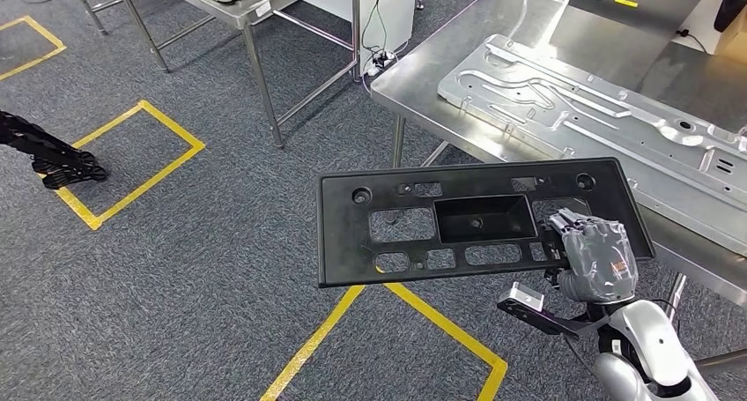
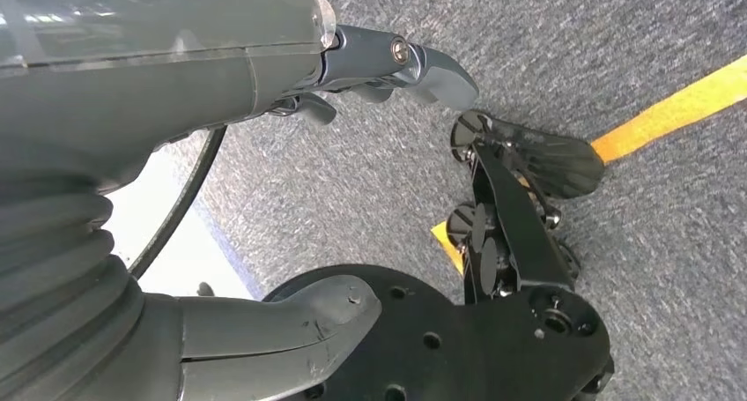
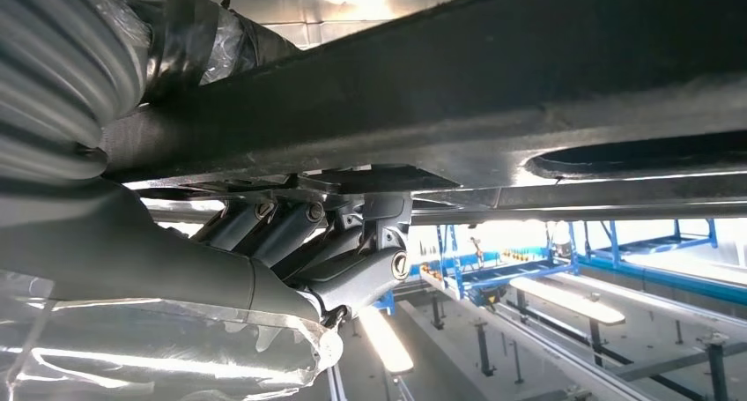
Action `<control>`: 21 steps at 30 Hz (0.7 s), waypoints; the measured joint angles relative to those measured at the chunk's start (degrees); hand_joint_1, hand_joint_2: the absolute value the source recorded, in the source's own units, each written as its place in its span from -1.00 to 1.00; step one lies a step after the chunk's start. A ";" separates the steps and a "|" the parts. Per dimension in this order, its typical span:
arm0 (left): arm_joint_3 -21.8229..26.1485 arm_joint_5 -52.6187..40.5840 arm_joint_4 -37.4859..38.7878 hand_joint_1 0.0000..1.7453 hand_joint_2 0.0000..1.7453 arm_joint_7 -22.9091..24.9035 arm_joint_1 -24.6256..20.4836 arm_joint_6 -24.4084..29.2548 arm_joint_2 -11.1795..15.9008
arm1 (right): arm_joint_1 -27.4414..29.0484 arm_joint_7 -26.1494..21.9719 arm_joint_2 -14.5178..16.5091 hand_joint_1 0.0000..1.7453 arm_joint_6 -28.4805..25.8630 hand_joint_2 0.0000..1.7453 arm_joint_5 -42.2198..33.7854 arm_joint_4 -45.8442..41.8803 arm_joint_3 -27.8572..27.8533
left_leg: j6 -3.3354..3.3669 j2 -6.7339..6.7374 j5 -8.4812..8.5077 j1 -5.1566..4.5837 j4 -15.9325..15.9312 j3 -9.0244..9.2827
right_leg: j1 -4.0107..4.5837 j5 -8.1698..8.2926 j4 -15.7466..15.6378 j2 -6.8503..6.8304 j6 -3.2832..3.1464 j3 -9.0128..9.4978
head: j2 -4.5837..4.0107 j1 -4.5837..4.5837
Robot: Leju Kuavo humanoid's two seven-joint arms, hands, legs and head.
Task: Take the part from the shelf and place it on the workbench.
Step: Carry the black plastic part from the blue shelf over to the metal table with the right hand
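The part (image 1: 345,233) is a flat black plastic panel with several cut-outs and a box-shaped recess in its middle. My right hand (image 1: 595,256) grips it at its right end and holds it roughly level in the air, its far right corner over the near edge of the steel workbench (image 1: 440,62). From the right wrist view the part runs across beside my right hand (image 3: 352,251), whose fingers are over its upper face. My left hand (image 1: 66,167) hangs low at the far left over the carpet. Its thumb and fingers (image 2: 423,66) are apart with nothing between them.
A large embossed metal plate (image 1: 599,119) covers much of the workbench. A second steel table (image 1: 255,13) stands at the back left, with cables on the floor beside it. Yellow tape (image 1: 132,167) marks squares on the grey carpet.
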 joint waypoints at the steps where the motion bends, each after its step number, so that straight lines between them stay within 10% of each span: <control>1: 0.00 0.04 0.00 -1.00 1.00 0.01 0.00 0.03 0.00 | 0.00 0.03 0.03 1.00 0.00 1.00 0.04 0.00 -0.05 | 0.00 0.00 0.00 0.00 0.00 0.00 | -0.01 0.00 0.00 0.00 0.00 0.01 | 0.00 0.00; 21: -0.11 0.54 0.00 -1.00 1.00 -0.03 0.01 -0.06 0.02 | 0.00 0.21 0.35 1.00 -0.85 1.00 3.66 0.02 -0.20 | 0.01 0.00 -0.02 -0.11 0.01 0.00 | -0.30 0.01 -0.01 -0.01 0.01 0.02 | 0.01 0.00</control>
